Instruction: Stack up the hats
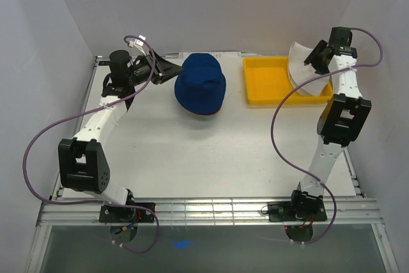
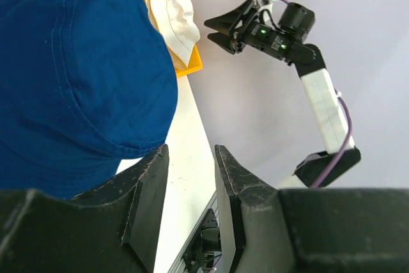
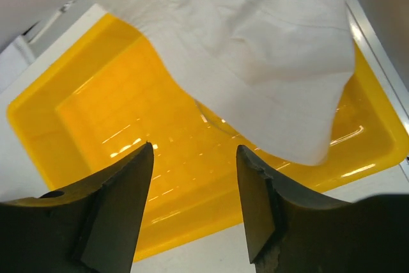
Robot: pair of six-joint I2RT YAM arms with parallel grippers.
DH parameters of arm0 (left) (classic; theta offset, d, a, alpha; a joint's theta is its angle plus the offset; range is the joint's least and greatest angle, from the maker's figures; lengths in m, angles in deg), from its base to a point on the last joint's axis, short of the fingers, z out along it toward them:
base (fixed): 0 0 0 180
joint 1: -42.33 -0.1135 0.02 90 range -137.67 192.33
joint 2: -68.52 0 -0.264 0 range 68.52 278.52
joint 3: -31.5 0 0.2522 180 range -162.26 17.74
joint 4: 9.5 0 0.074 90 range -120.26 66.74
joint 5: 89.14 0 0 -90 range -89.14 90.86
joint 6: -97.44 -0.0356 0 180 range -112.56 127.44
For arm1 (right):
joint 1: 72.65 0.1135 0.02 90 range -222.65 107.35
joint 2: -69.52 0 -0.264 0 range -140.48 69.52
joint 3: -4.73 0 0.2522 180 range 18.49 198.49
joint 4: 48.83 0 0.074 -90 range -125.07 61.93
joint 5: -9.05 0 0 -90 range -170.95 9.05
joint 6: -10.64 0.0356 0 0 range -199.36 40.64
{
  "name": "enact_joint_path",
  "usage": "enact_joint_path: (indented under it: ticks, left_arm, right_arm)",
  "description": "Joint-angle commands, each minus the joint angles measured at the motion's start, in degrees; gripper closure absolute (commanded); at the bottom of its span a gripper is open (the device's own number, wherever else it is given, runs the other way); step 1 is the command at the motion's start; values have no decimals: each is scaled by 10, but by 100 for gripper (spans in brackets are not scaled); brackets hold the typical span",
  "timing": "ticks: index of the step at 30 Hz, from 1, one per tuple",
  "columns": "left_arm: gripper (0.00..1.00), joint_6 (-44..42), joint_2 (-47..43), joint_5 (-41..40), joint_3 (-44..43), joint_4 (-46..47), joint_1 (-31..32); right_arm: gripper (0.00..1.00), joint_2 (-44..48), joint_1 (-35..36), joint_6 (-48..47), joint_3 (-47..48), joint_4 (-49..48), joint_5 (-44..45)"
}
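A navy blue hat (image 1: 200,84) sits at the back middle of the table, and a thin dark red edge (image 1: 211,114) shows under its front brim. It fills the left of the left wrist view (image 2: 77,75). My left gripper (image 1: 176,70) is open and empty just left of the blue hat, with its jaws (image 2: 192,158) apart over bare table. A white hat (image 1: 300,71) leans on the right side of the yellow tray (image 1: 265,87). My right gripper (image 1: 310,60) is open and empty just above the white hat (image 3: 255,49), over the tray (image 3: 128,119).
The enclosure's white walls stand close at the back and on both sides. The yellow tray (image 2: 192,62) and white hat (image 2: 172,14) lie right of the blue hat. The right arm (image 2: 275,30) hangs over the tray's far side.
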Motion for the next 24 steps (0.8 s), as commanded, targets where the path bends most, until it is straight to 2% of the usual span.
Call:
enact_joint_path:
  ticks: [1, 6, 11, 24]
  left_arm:
    - [54, 0, -34, 7, 16, 10, 0]
    - [54, 6, -47, 12, 34, 8, 0]
    - [54, 4, -52, 15, 35, 3, 1]
    - [54, 0, -37, 17, 28, -1, 3]
  right_arm:
    - [37, -42, -9, 0, 45, 10, 55]
    - [38, -80, -15, 10, 47, -9, 81]
    - [37, -86, -16, 9, 21, -71, 105]
    - [38, -128, -15, 22, 42, -95, 126]
